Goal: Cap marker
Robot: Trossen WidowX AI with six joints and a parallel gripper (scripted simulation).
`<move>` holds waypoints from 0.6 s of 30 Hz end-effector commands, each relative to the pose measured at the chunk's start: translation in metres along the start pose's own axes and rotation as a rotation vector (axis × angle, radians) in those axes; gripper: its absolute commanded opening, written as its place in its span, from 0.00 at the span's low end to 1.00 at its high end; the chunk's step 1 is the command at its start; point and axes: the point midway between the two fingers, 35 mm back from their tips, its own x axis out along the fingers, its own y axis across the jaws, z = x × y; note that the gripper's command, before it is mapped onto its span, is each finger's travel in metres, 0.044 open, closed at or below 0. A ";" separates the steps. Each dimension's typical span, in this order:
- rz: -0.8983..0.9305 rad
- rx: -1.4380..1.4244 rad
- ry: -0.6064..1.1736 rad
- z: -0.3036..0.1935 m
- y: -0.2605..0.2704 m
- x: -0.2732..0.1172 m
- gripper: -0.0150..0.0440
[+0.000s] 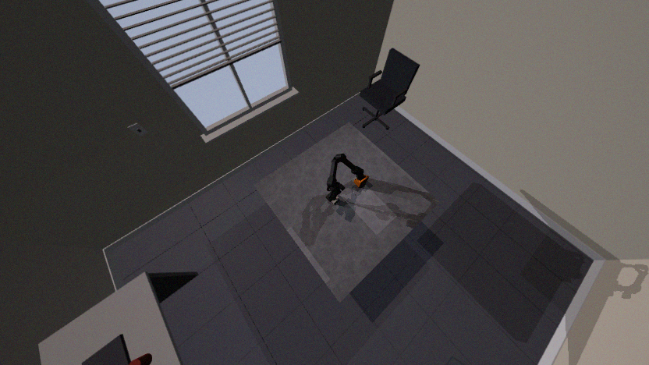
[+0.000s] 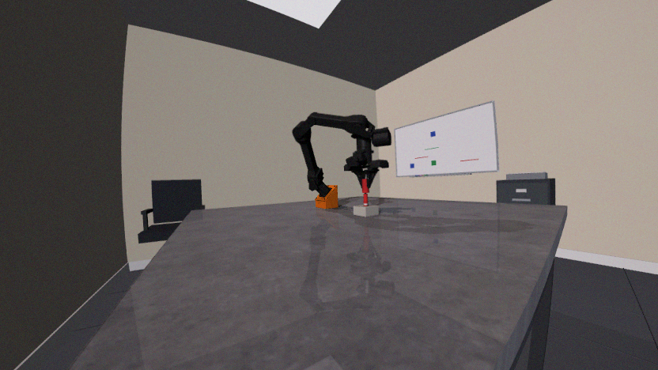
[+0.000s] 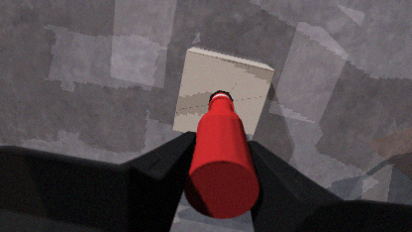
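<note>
Wrist view shows the pincer [image 3: 221,164] clenched on the red cap [image 3: 221,164], its two black fingers bearing on the cap's sides. The cap's lower end sits right over the marker [image 3: 221,96], of which only a thin dark and white ring shows past the cap's mouth, with the pale holder block [image 3: 200,79] beneath it on the grey surface [image 3: 79,99]. From the exterior view the cap [image 2: 364,185] lines up above the marker [image 2: 365,199] in the holder block [image 2: 366,211], the arm pointing straight down.

Whether the cap has started onto the tip or only hovers at it cannot be told. The main risk, as I judge it, is a slight offset or tilt: pressing down then could jam the rim on the marker, tip the marker in its block, or shove the block sideways. The cap could also slide up between the fingers under load, leaving it short of the click. Opening too early might let a half-seated cap fall off.
</note>
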 end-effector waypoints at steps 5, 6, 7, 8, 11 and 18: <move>0.003 -0.005 -0.003 0.001 0.000 0.013 0.25; 0.003 -0.005 -0.003 0.001 0.000 0.015 0.25; 0.003 -0.005 -0.003 0.001 0.000 0.016 0.25; 0.003 -0.004 -0.004 0.001 0.000 0.018 0.25; 0.003 -0.004 -0.004 0.001 0.000 0.023 0.25; 0.003 -0.004 -0.005 0.001 -0.001 0.034 0.25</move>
